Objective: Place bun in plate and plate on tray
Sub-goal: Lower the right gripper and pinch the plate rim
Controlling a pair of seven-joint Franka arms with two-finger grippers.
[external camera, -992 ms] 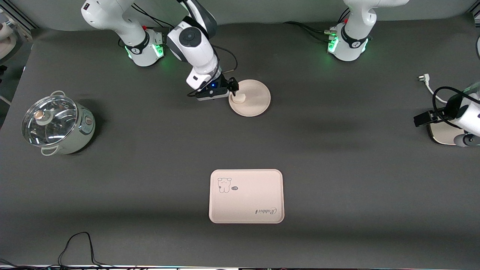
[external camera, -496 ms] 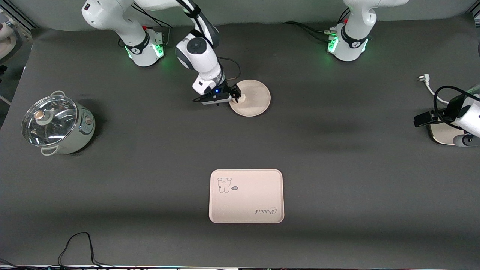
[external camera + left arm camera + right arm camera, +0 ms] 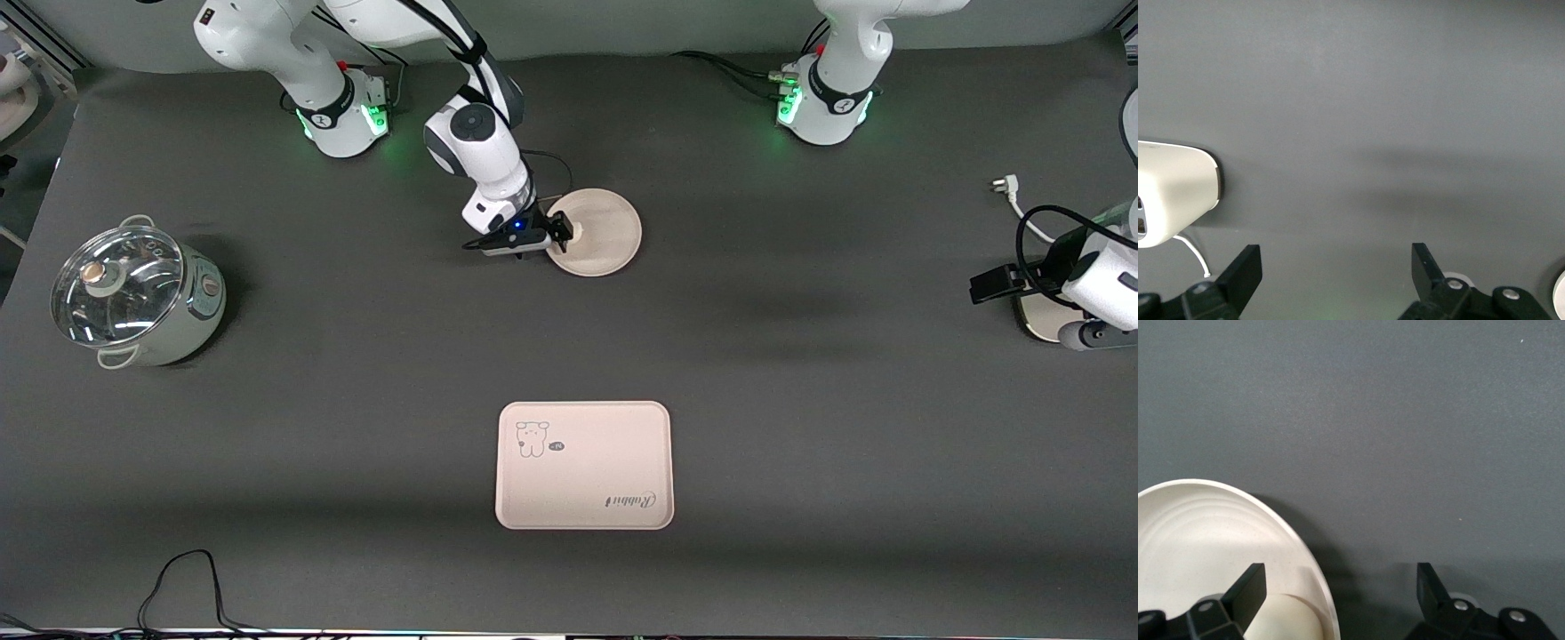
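Observation:
The round cream plate [image 3: 609, 233] lies on the dark table between the arm bases and the tray. The off-white bun [image 3: 574, 233] rests in it against the rim at the right arm's end; it also shows in the right wrist view [image 3: 1281, 620]. My right gripper [image 3: 560, 233] is open and low over that rim [image 3: 1318, 573], one finger over the plate by the bun, the other over bare table. The printed tray [image 3: 584, 465] lies nearer the front camera, with nothing on it. My left gripper [image 3: 989, 286] is open and empty at the left arm's end of the table [image 3: 1336, 267].
A pot with a glass lid [image 3: 133, 298] stands at the right arm's end. A white plug and cable [image 3: 1009, 191] and a flat beige device [image 3: 1040, 318] lie by the left gripper; a rounded white device edge shows in the left wrist view [image 3: 1171, 193]. A black cable [image 3: 178, 578] runs along the front edge.
The right arm has dropped lower and drawn in over the plate's rim, with the bun now low in the plate. The left gripper has shifted slightly toward the table's middle.

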